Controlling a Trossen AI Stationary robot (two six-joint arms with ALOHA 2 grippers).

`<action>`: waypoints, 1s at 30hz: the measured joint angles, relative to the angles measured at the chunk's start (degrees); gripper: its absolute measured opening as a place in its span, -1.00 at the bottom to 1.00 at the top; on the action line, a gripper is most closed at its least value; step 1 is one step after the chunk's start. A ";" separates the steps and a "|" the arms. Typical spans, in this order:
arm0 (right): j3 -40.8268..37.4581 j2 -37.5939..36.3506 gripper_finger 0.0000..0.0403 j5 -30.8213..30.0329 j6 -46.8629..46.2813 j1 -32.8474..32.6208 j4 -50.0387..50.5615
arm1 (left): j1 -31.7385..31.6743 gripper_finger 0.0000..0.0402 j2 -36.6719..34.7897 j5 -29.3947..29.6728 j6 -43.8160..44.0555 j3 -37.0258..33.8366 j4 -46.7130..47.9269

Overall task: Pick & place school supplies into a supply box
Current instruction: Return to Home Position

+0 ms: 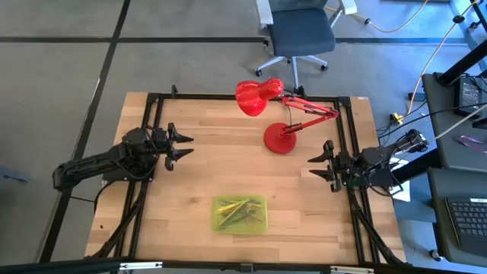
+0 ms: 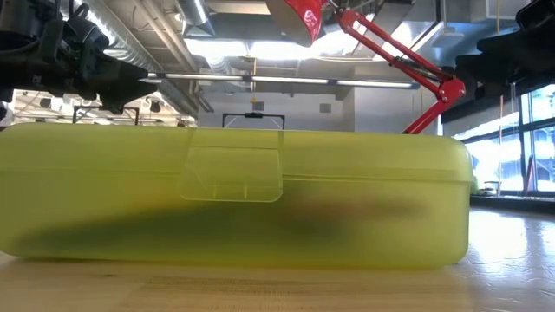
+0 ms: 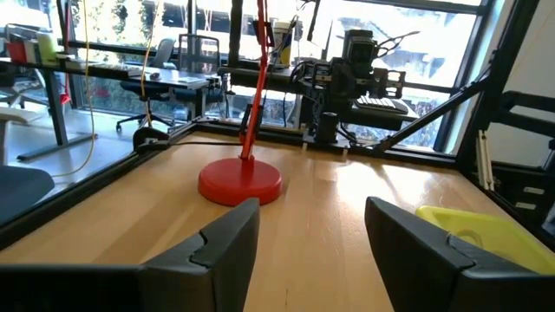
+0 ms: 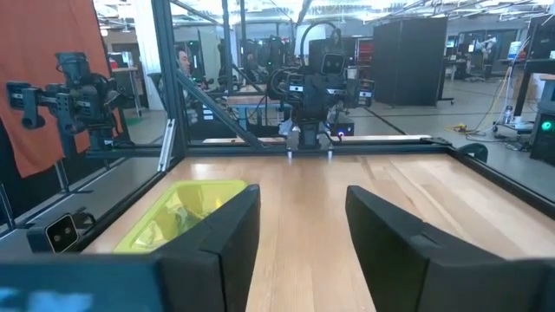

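High view: box [image 1: 240, 214] at near-centre of table [image 1: 190, 190], long axis left-right. Left pincer [image 1: 189, 146] and right pincer [image 1: 312, 167] both open and empty, farther back, well apart from it and about equally near.
Low view: latch [image 2: 232, 173] shut; supplies [image 2: 329, 212] dim shapes inside.
Wrist views: box partly in view.

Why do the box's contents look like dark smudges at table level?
Low view: the translucent supply box is backlit by ceiling lights, so contents show as shadows. High view: pens show through it. Left wrist view: glare on the table.
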State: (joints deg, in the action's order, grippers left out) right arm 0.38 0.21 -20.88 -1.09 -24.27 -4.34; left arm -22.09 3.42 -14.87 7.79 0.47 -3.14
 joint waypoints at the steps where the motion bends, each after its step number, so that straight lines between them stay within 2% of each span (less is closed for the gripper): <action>1: 0.00 0.02 -0.12 0.00 -0.06 0.00 0.00 | 0.00 0.02 0.00 0.00 0.00 0.00 0.00; 30: 0.04 0.04 -0.12 0.00 0.05 -0.01 -0.01 | 0.00 0.00 0.00 0.02 0.00 0.00 -0.02</action>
State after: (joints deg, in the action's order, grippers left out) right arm 0.43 0.25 -20.88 -1.04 -24.29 -4.35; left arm -22.09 3.42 -14.85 7.79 0.47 -3.16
